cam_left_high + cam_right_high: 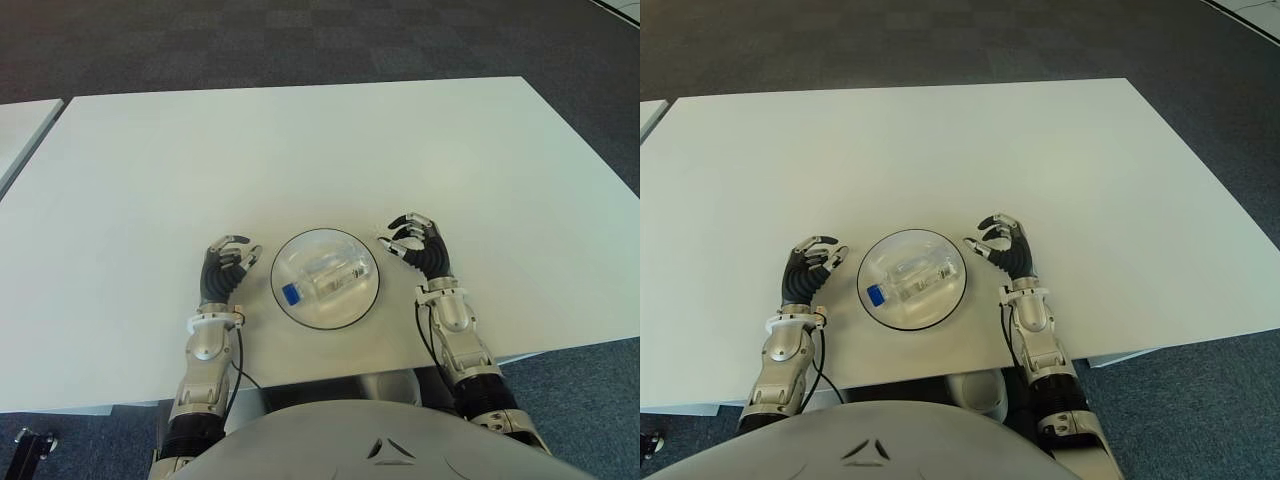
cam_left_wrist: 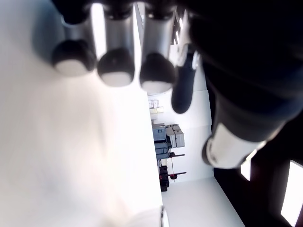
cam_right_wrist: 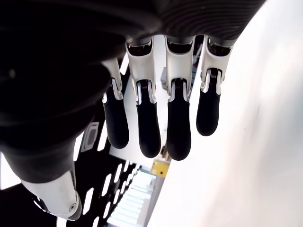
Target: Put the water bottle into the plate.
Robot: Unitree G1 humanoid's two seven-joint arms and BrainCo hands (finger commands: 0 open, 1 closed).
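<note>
A clear water bottle [image 1: 322,279] with a blue cap lies on its side inside the white round plate [image 1: 293,255] near the table's front edge. My left hand [image 1: 229,262] shows just left of the plate, fingers loosely curled and holding nothing. To the plate's right is my right hand [image 1: 415,238], fingers relaxed and empty. Both wrist views show the white table, the room beyond and the fingers, with nothing between them.
The white table [image 1: 300,150] stretches far back and to both sides. A second white table's corner [image 1: 20,125] shows at the far left. Dark carpet lies beyond the far edge.
</note>
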